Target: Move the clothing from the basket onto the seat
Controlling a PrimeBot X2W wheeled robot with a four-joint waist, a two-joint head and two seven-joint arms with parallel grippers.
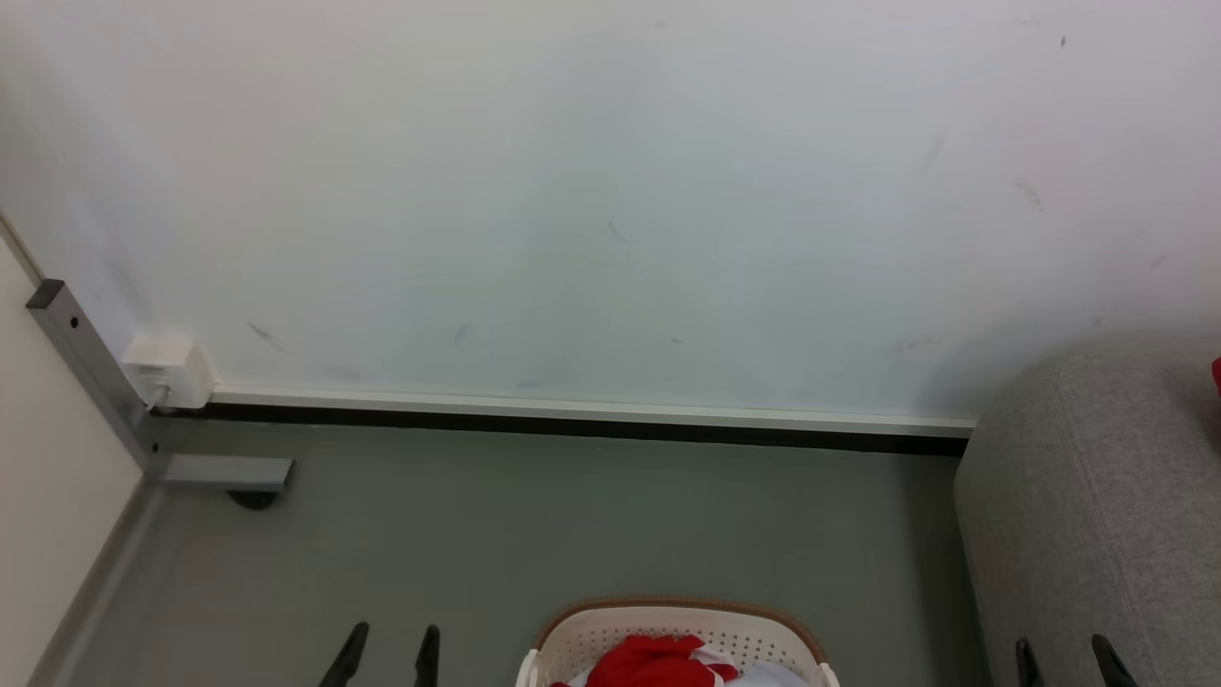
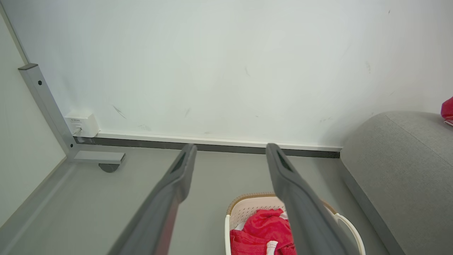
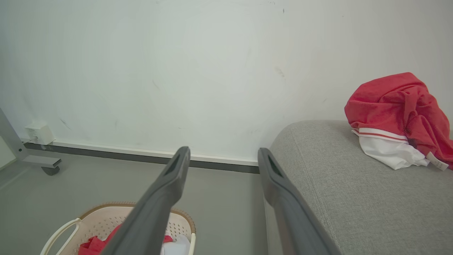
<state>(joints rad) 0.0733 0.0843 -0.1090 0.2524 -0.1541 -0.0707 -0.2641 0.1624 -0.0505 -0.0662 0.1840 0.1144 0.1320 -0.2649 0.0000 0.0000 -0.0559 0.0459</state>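
Head view puts my left gripper (image 1: 393, 654) at the bottom edge, left of the basket (image 1: 584, 641), and my right gripper (image 1: 1064, 660) low on the right, in front of the grey seat (image 1: 1087, 515). Both are spread open and hold nothing; the wrist views show each pair of fingers wide apart with nothing gripped between them.

One red and white garment (image 3: 396, 109) lies bunched on top of the seat, well away from the basket. More red clothing (image 1: 653, 660) is heaped inside the basket, which stands on the floor between my arms, near the seat's end but not touching it.

I judge the task partly done: one piece delivered, at least one more to fetch. The step in hand is the reach for the next piece. That calls for lowering one open gripper over the basket rim, pushing the fingers down into the red heap and closing on a thick fold, not a loose edge, so the fabric lifts clear of the wall without dragging the basket along. Then it needs a swing to the right, over the seat.
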